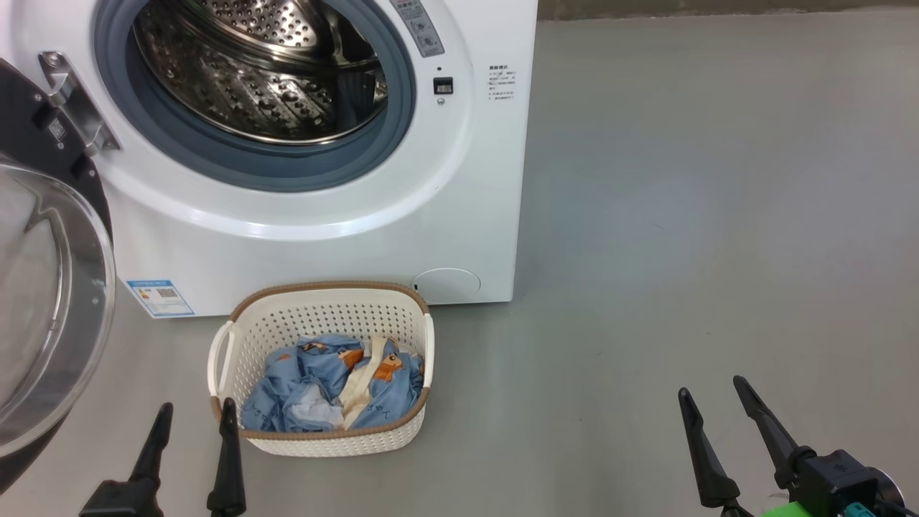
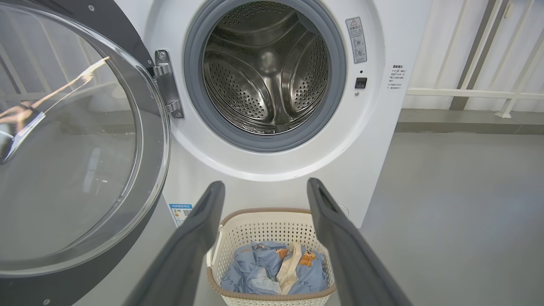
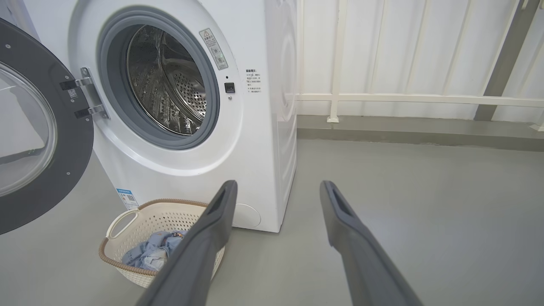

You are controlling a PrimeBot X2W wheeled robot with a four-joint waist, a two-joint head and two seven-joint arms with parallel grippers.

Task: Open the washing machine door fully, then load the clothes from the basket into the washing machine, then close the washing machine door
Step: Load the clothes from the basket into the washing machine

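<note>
The white washing machine [image 1: 459,179] [image 2: 382,51] [image 3: 263,140] stands with its steel drum exposed. Its round door [image 1: 43,301] [image 2: 76,140] [image 3: 29,136] is swung wide open to the left. On the floor in front sits the cream basket [image 1: 323,301] [image 2: 263,223] [image 3: 148,214], holding the light blue clothes [image 1: 327,388] [image 2: 272,272] [image 3: 148,255] with orange prints and cream cloth. My left gripper [image 1: 197,420] [image 2: 265,189] is open, just left of the basket's near corner. My right gripper [image 1: 714,395] [image 3: 278,189] is open over bare floor to the right.
Grey floor [image 1: 718,215] spreads to the right of the machine. A white railing [image 3: 416,98] and a low kerb [image 3: 425,131] run along the back wall behind the machine's right side. The open door juts out on the left.
</note>
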